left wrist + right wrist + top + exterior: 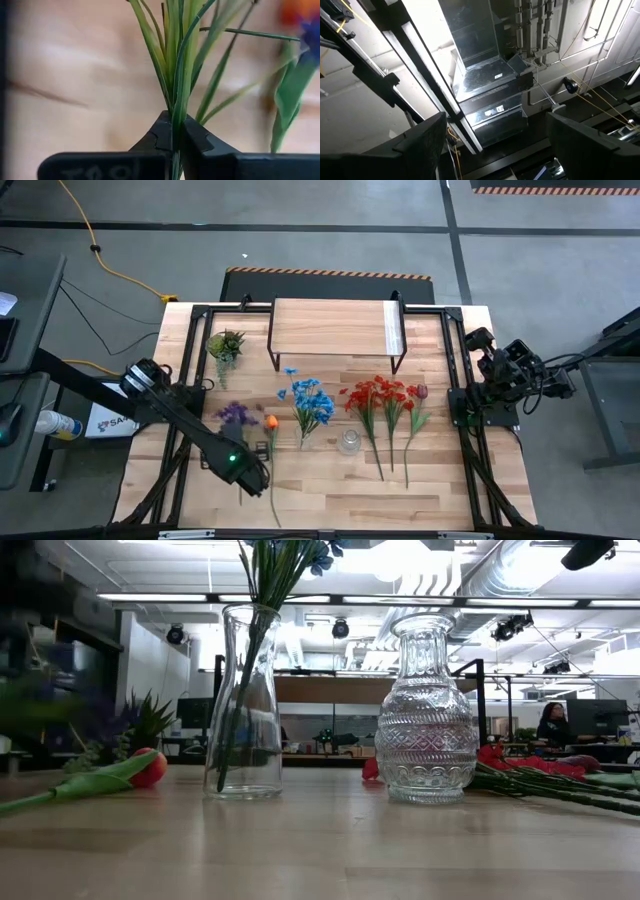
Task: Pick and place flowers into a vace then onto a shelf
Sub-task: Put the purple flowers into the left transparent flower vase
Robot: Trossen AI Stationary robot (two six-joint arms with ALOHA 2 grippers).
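The purple flowers (235,414) are held up off the desk (330,500) toward its left side, and their green stems (177,75) run down into the left end effector (172,137), whose two dark fingers are pressed together on the bunch with the stalks pinched tight between them. Seen from above, that end effector (252,473) sits low over the near-left part of the desk at the stem ends. Just beside the purple bunch lies a single orange flower (270,422), its head toward the shelf and its stem trailing to the desk's near edge. To the right of it the blue flowers (311,402) stand in a clear tall vase (246,700), with one loose blue bloom (290,370) nearer the shelf. A second, patterned glass vase (424,710) stands right of the first one. Beyond it the red flowers (378,395) and a dark maroon tulip (421,391) lie side by side on the wood. The shelf (335,327) stands at the far middle of the desk, with a small spiky potted plant (225,344) off its left end. The right end effector (478,340) waits at the desk's right edge, its fingers (420,142) spread wide with nothing between them.
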